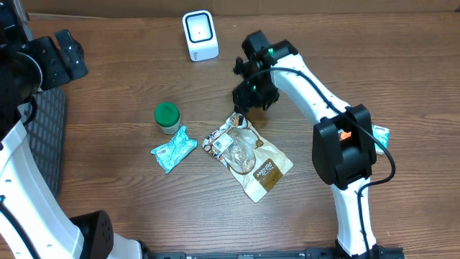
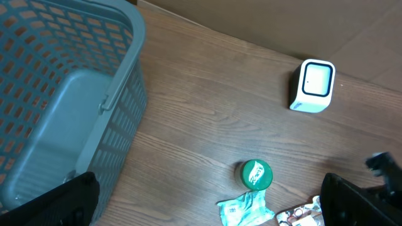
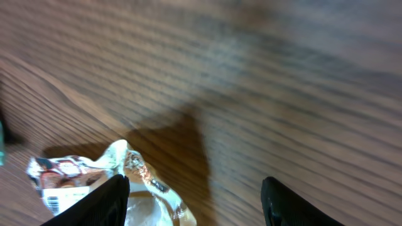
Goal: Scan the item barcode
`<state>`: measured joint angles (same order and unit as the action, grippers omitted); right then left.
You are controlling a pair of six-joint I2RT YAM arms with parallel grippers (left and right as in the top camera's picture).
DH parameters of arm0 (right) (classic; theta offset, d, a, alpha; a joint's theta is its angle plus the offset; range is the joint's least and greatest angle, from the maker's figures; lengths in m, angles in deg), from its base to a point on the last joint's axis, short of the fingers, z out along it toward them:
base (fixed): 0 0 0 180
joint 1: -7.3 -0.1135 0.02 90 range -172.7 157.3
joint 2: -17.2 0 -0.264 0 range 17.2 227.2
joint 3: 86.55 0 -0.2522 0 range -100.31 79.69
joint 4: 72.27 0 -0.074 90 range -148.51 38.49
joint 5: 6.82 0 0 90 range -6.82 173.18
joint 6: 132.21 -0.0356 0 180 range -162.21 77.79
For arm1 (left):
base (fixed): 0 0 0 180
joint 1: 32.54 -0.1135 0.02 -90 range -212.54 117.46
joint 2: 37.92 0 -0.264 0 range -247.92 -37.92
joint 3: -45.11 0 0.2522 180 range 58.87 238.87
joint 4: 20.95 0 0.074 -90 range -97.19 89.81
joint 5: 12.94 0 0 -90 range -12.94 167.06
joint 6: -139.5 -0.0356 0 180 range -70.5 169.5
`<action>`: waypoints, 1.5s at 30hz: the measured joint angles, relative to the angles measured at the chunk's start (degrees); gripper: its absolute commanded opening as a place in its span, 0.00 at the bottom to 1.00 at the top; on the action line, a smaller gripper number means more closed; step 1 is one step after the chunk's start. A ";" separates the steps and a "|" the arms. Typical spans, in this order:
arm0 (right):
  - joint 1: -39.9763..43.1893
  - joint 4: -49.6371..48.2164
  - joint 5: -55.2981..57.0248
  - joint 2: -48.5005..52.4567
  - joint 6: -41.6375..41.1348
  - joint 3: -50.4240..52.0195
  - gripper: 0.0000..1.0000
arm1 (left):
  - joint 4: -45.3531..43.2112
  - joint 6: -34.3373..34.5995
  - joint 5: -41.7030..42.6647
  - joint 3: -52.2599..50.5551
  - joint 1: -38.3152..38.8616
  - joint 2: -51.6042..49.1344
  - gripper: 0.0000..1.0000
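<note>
So from this cam the green-lidded jar (image 2: 257, 174) sits on the wooden table (image 2: 207, 119), with a crumpled teal packet (image 2: 245, 210) just below it and the corner of a snack bag (image 2: 301, 216) a bit further to its lower right. The white scanner (image 2: 311, 86) stands well up and to the right of the jar, and a big blue-grey mesh basket (image 2: 119, 94) sits way off to its left. The left gripper (image 2: 207, 191) has its dark fingers (image 2: 69, 204) spread wide, one on each side of the jar, holding nothing.

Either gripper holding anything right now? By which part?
Nothing is held. Left gripper is open and empty. Right gripper is open over the bag's top edge, not pinching it.
</note>
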<state>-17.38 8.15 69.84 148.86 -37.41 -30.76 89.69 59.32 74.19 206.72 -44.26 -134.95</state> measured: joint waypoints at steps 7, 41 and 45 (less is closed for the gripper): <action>0.00 -1.18 -4.09 0.04 2.99 6.75 0.65 | 0.00 0.00 0.00 0.00 0.00 0.00 0.99; 16.15 -3.30 -10.84 -0.07 -16.72 3.08 0.07 | 0.00 0.00 0.02 0.00 0.00 0.00 1.00; 15.10 -0.52 -11.37 -0.07 -17.59 3.08 0.47 | 0.00 0.00 0.02 0.00 0.00 0.00 0.99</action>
<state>-2.28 7.62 58.47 148.79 -55.01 -27.68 89.69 59.32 74.21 206.72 -44.26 -134.95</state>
